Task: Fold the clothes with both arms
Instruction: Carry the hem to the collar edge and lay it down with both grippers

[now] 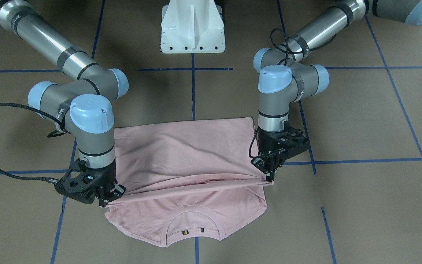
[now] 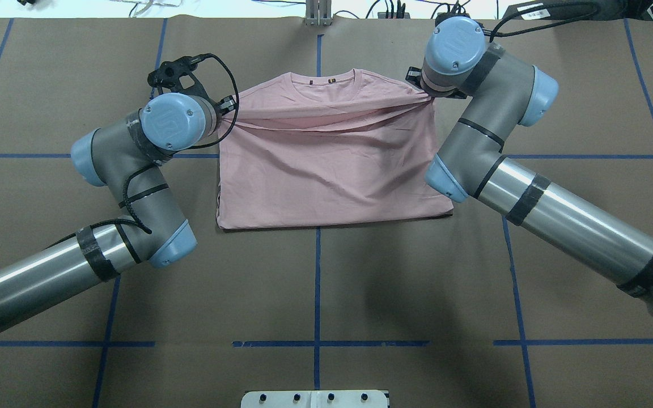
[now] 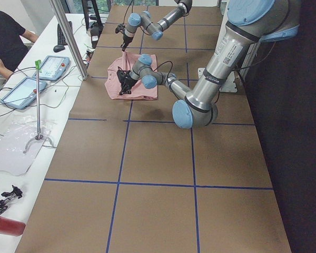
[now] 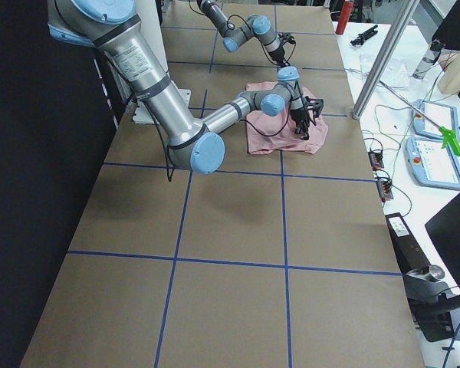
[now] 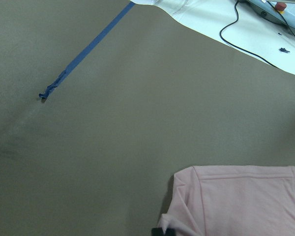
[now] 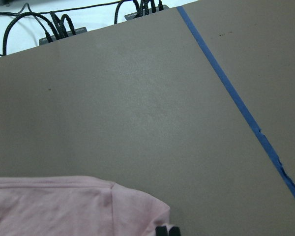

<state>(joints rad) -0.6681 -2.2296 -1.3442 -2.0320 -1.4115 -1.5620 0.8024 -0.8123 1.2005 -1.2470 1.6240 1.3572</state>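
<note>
Brown counter (image 1: pixel 361 121) is spread wide around a pink T-shirt (image 1: pixel 189 154), whose side edges are pinched and pulled taut by the closed left pincer (image 1: pixel 269 176) and closed right pincer (image 1: pixel 110 196).

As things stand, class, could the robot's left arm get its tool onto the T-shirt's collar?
Probably yes, but not at once. The collar lies uncovered near the left tool, with nothing between them; that tool, though, is shut on the edge of the T-shirt and must let go first.
</note>
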